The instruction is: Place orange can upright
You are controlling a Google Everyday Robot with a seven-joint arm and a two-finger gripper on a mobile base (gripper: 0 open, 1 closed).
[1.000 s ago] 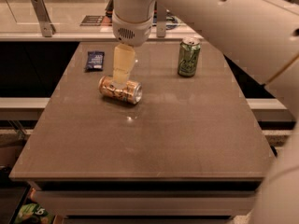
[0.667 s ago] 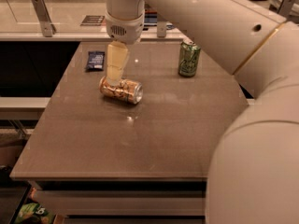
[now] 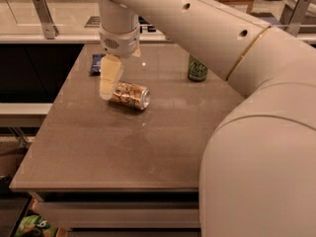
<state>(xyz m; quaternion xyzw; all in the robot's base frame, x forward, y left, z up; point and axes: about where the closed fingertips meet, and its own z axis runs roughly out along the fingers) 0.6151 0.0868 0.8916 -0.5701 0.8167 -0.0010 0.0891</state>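
The end effector (image 3: 109, 83) is held low beside the sideways orange can (image 3: 129, 95), presumably for grasping; it is fully open.

orange can (image 3: 129, 95) lying sideways, jaws beside it

Nothing legible on orange can (image 3: 130, 95) or green can (image 3: 197, 70); gripper (image 3: 108, 90) low at orange can's left end.
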